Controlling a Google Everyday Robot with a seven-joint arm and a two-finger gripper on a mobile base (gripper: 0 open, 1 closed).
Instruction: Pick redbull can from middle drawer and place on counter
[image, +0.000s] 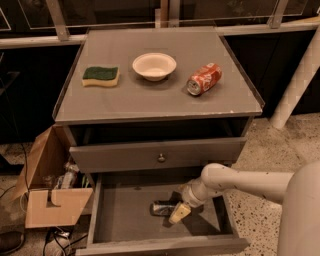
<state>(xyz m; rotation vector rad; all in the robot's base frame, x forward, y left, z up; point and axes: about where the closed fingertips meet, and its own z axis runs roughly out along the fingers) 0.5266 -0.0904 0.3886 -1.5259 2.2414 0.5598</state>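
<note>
Low in the middle drawer (125, 216), near the tray's centre, the redbull can (161, 208) lies on its side on the grey floor – a slim, dark metallic shape with its length running left to right. Touching or just over the can's right end is the gripper (179, 213), pale and yellowish, angled down into the tray; whether it is closed on the can or only resting against it I cannot tell. Up and to the right of the can, the white arm (240, 181) slants back out over the drawer's right wall. Directly above the can sits the knob drawer (115, 157), its small round knob (161, 158) at the centre of its front. Higher again above the can is the counter (150, 100), which carries a green-and-yellow sponge (101, 76) at the left, a white bowl (154, 66) in the middle and an orange-red soda can (204, 78) on its side at the right. Left of the redbull can – outside the drawer – stands an open cardboard box (52, 212).
</note>
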